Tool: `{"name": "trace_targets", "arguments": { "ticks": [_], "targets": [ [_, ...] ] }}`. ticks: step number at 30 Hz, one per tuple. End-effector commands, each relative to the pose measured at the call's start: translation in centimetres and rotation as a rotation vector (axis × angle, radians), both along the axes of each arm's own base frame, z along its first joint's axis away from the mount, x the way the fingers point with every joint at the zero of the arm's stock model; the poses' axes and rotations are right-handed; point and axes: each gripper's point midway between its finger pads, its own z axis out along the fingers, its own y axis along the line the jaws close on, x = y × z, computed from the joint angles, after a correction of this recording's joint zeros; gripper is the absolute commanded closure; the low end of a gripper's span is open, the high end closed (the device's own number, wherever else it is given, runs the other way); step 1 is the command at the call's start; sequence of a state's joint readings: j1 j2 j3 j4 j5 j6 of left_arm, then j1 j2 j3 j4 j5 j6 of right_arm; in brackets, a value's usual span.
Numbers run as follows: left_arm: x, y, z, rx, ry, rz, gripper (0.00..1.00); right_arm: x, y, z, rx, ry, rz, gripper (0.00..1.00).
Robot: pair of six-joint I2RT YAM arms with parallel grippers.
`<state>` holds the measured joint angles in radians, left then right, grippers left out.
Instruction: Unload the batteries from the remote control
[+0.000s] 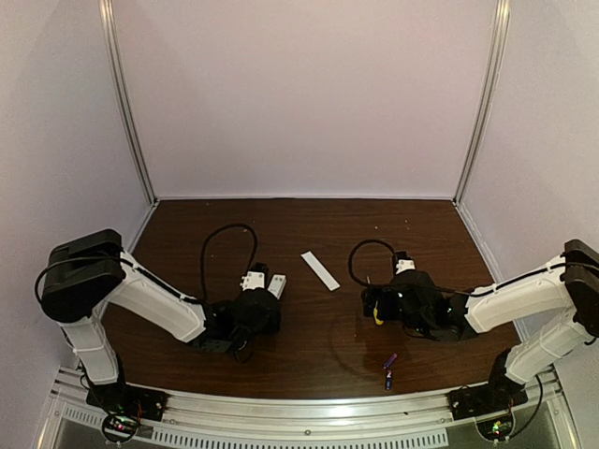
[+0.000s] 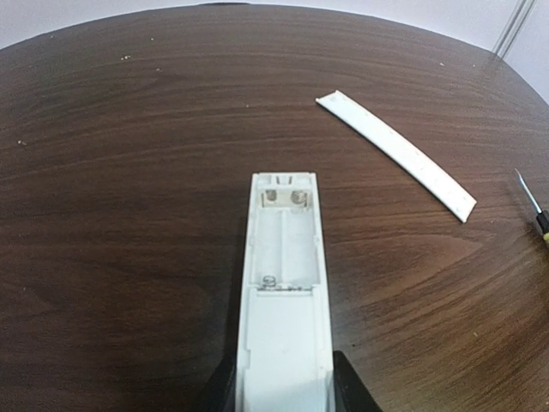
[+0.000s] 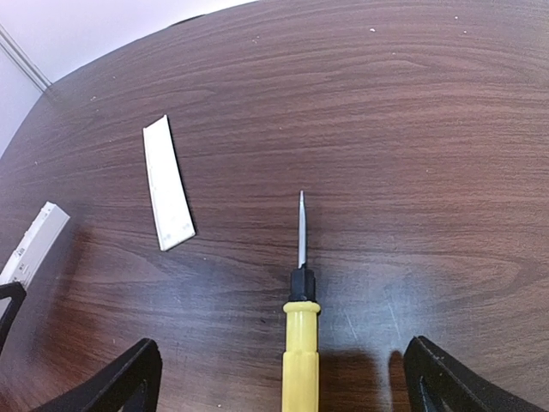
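My left gripper (image 2: pixel 283 388) is shut on the remote control (image 2: pixel 284 292), a slim white bar held above the table with its back up. Its long battery recess (image 2: pixel 283 245) is open, and only bare springs show inside. From above, the left gripper (image 1: pixel 265 284) sits left of centre. Two small purple-blue batteries (image 1: pixel 389 369) lie near the front edge, to the right. My right gripper (image 3: pixel 287 386) is open, its jaws wide apart. The yellow-handled screwdriver (image 3: pixel 300 343) lies on the table between them, and neither finger touches it.
The thin white cover strip (image 1: pixel 320 269) lies loose on the table between the two arms, and the cover strip (image 3: pixel 167 184) also shows in the right wrist view. The screwdriver's tip (image 2: pixel 532 202) shows at the right edge of the left wrist view. White walls close in the dark wooden table (image 1: pixel 309 224).
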<state>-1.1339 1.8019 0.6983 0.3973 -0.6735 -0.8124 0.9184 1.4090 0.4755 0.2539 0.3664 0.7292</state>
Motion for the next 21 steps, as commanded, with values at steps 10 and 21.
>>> {"name": "trace_targets", "arguments": {
  "ticks": [10, 21],
  "targets": [
    [0.7, -0.1, -1.7, -0.077, 0.072, 0.164, 0.99, -0.5, -0.6, -1.4, -0.01, 0.02, -0.006, 0.0],
    [0.3, -0.6, -1.6, -0.053, 0.059, 0.2, 0.68, -0.7, -0.8, -1.8, -0.012, 0.03, -0.008, 0.0]
  ]
}}
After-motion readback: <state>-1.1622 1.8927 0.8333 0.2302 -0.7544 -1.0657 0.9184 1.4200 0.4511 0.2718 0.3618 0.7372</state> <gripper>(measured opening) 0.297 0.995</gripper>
